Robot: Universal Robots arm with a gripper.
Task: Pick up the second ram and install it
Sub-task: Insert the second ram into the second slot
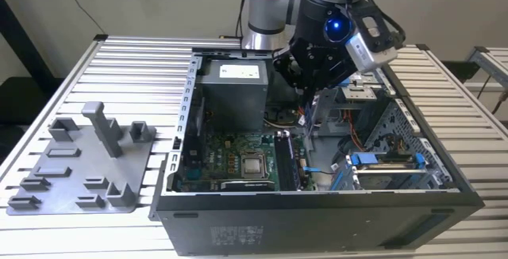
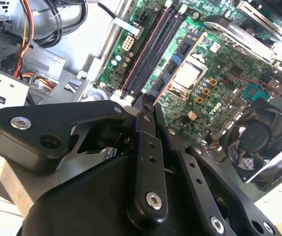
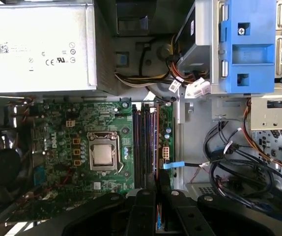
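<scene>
Nearest stood the open computer case [image 1: 317,223] on the slatted table [image 1: 119,62], holding a motherboard [image 3: 57,123], a grey power supply [image 1: 230,83], a blue drive bracket [image 1: 381,159] and loose cables [image 3: 229,167]. Over the memory slots [image 3: 143,147] hung the gripper [image 3: 156,183], fingers pinched tight on the second ram [image 3: 156,219], a thin board seen edge-on, its long axis in line with the slots. A grey tray [image 1: 80,169] with upright posts lay near the table's edge, on the exterior view's left.
</scene>
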